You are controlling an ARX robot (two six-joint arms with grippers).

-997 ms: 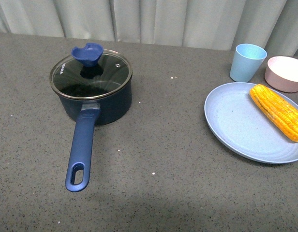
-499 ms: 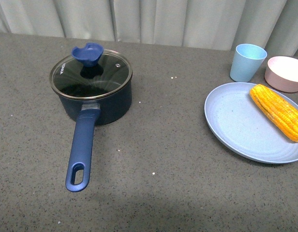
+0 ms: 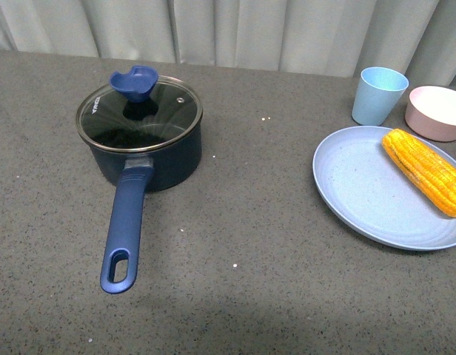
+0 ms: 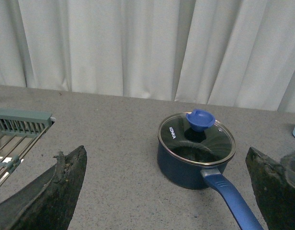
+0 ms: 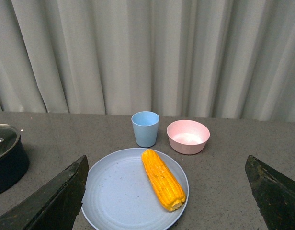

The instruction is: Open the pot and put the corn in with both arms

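The left tool (image 4: 165, 149) and right tool (image 5: 166, 158) gape apart; pot (image 3: 163, 159) navy, glass-lidded; corn (image 3: 424, 171) yellow-orange, tapered.

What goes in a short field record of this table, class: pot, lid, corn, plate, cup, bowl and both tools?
pot: dark navy, on the table, long handle pointing toward the robot
lid: glass, closed on the pot, blue knob on top
corn: lying on the pale blue plate, not in the pot
cup: light blue, upright, behind the plate
bowl: pale pink, beside the cup
left tool: open, empty, facing the pot
right tool: open, empty, facing the corn
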